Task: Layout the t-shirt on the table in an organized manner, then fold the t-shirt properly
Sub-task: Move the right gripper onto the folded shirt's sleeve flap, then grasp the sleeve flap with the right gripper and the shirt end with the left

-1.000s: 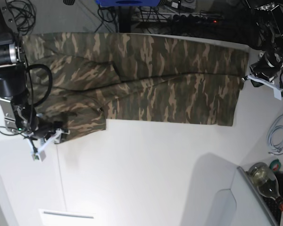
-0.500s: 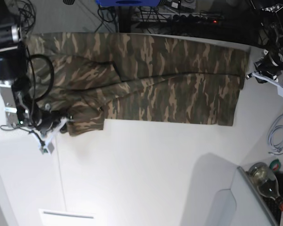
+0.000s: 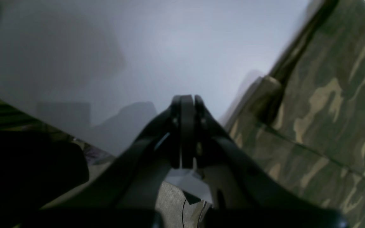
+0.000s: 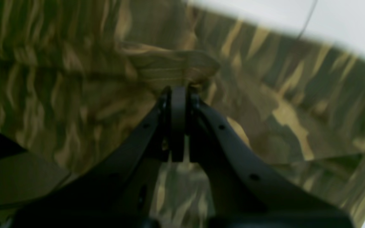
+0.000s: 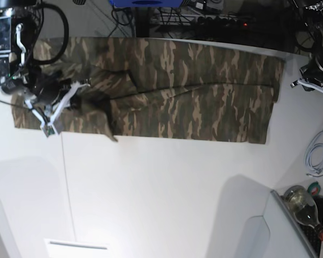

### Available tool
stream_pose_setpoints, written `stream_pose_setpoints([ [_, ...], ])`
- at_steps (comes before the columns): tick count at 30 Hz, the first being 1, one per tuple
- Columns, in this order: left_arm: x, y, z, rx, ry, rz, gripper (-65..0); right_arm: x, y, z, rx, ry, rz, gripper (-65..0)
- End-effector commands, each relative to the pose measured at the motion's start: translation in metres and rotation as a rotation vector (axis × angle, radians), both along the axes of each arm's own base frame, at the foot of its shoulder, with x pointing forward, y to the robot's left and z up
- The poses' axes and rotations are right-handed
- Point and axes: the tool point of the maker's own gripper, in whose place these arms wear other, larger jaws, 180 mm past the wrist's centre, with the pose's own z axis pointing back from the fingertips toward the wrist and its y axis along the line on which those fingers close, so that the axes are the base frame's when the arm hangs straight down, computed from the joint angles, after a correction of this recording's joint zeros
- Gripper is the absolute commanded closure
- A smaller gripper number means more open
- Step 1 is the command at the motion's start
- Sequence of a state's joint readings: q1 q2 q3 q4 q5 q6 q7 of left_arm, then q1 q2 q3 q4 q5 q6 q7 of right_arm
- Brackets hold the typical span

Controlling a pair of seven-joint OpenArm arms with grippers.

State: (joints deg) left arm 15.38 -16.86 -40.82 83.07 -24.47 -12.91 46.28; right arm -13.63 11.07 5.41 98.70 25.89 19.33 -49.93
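Note:
The camouflage t-shirt (image 5: 204, 91) lies spread lengthwise along the far side of the white table (image 5: 167, 193). My right gripper (image 5: 78, 99) is over the shirt's left end, shut on a raised fold of sleeve cloth (image 4: 169, 63); the sleeve lies folded in over the body. In the right wrist view the jaws of that gripper (image 4: 178, 90) are pressed together with the fold at their tips. My left gripper (image 5: 295, 83) hovers just off the shirt's right hem, shut and empty. The left wrist view shows this gripper (image 3: 187, 98) over the bare table (image 3: 138, 47), with the t-shirt (image 3: 328, 95) to its right.
A white cable (image 5: 315, 156) lies at the right edge. A bottle (image 5: 304, 207) and a grey case (image 5: 258, 231) sit at the front right. Dark cables and gear (image 5: 204, 21) line the far edge. A thin seam line (image 5: 65, 177) crosses the table.
My right gripper closed on the sleeve's lower corner and carried it up and inward over the shirt. My left gripper drifted right, away from the hem.

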Motion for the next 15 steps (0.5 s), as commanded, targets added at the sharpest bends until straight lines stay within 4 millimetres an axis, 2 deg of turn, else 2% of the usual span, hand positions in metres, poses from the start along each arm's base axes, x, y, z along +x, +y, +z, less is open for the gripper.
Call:
stream_pose_setpoints([
  [1, 0.008, 0.008, 0.014, 0.029, -0.037, -0.008, 0.0, 0.005, -0.002, 0.010, 0.005, -0.041, -0.005, -0.2],
  [7, 0.009, 0.007, 0.012, 0.026, -0.035, -0.011, 0.0, -0.027, -0.001, -0.003, 0.007, 0.020, -0.003, -0.2],
  [15, 0.009, 0.006, 0.012, 0.027, -0.034, -0.013, 0.0, -0.043, -0.001, -0.016, 0.008, 0.071, -0.003, -1.4],
])
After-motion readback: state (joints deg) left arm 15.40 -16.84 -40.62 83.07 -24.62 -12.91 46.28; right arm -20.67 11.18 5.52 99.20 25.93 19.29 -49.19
